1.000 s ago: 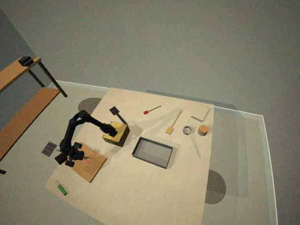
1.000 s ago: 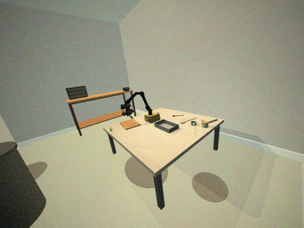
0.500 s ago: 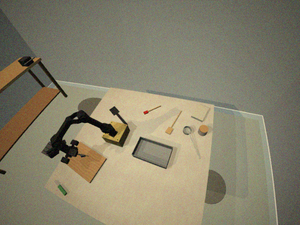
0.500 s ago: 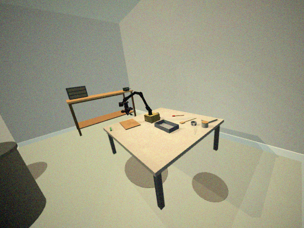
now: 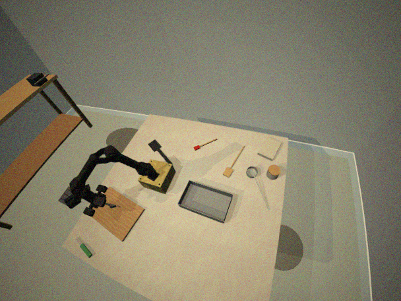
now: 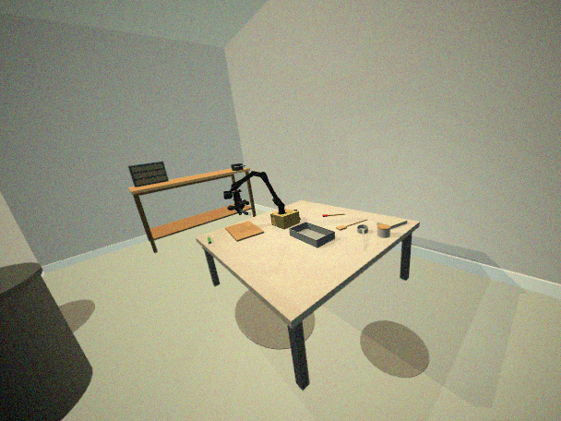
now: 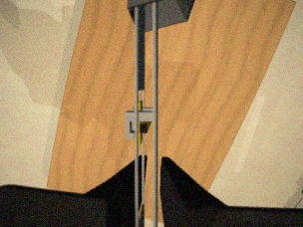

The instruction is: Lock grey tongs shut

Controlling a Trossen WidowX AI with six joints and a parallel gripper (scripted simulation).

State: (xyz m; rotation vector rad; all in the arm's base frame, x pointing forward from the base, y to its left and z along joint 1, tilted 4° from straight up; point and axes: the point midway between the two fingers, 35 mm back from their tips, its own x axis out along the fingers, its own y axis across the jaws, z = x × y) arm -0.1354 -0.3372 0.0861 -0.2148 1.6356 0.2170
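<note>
My gripper (image 5: 106, 204) (image 6: 244, 211) (image 7: 153, 162) is shut on the grey tongs (image 5: 112, 206) (image 7: 154, 75). In the wrist view the tongs' thin arms run close together between the fingers, up to a dark grey block at the top; a small pale plate with yellow parts sits at the arms. Whether the lock is engaged cannot be told. The gripper is above the left part of the wooden board (image 5: 128, 214) (image 6: 244, 231) (image 7: 224, 75), with the tongs held clear of it. The roasting tin (image 5: 201, 212) (image 6: 302, 238) has no tongs on it.
A green block (image 5: 86, 250) (image 6: 209, 240) lies near the table's corner. My yellow base (image 5: 165, 185) (image 6: 285, 219) stands between board and tin. Beyond the tin are a wooden spatula (image 5: 228, 171) (image 6: 341, 227), a red-headed tool (image 5: 197, 147) (image 6: 325, 215) and an orange-topped canister (image 5: 274, 171) (image 6: 384, 232).
</note>
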